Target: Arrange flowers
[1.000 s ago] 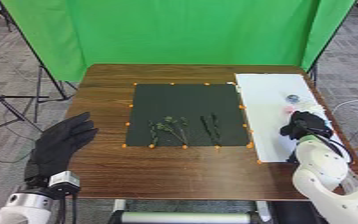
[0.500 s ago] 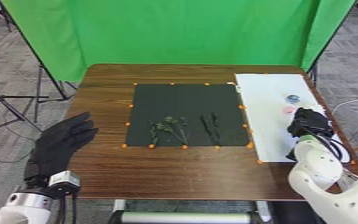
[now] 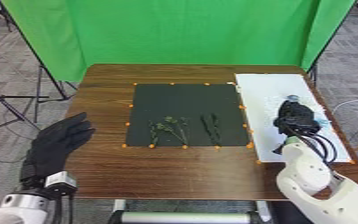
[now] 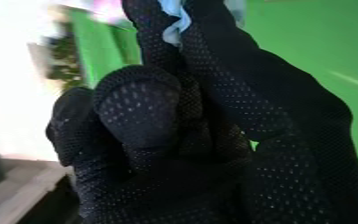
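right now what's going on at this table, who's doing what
The robot's right hand is over the white sheet, with a pale blue piece pinched between its fingers. Its left hand is open and empty at the left side of the table. Green sprigs lie on the dark mat.

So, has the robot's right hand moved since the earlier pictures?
Yes: in the head view, the right hand has shifted left over the white sheet, toward the black mat, and a little farther from the robot.
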